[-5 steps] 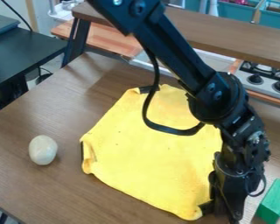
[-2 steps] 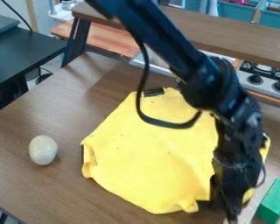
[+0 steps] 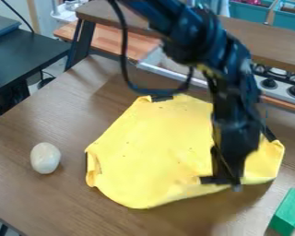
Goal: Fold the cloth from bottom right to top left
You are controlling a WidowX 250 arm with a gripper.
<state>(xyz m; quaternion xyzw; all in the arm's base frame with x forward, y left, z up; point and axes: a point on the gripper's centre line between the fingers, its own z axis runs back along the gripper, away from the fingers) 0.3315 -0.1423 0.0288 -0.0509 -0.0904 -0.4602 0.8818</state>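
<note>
**Cloth fold, bottom right to top left: lower-right edge lifted, far side still to be covered**

Setup: yellow cloth (image 3: pixel 150 152) spread on the brown counter (image 3: pixel 51 120), most of it lying out toward the upper left. Black arm (image 3: pixel 236 78) comes in from the top; gripper (image 3: pixel 222 181) at the lower-right edge of the cloth. White egg-shaped object (image 3: pixel 45 158) well apart on the left, green block (image 3: pixel 288 212) near the right corner.

Gripper state: closed, apparently clamped on the cloth's lower-right edge. Edge looks raised there; shadow on the counter below it. The right corner of the cloth sticks out beyond the gripper.

Stage (judged): early in the fold. Hold seems made, but the layer is not yet laid over.

Technique for this step: maintain the pinch and carry the edge diagonally over the cloth toward its upper-left side. Keep enough height for the raised layer to clear the one below, yet low enough not to drag the whole piece. A steady pace should let the right corner follow. Lower close to the far edge, smooth the layer down, then release and back off straight up.

Risks: a thin pinch may slip; a flat pull could slide the cloth instead of folding it; the trailing corner may twist or bunch, leaving the crease skewed.
</note>
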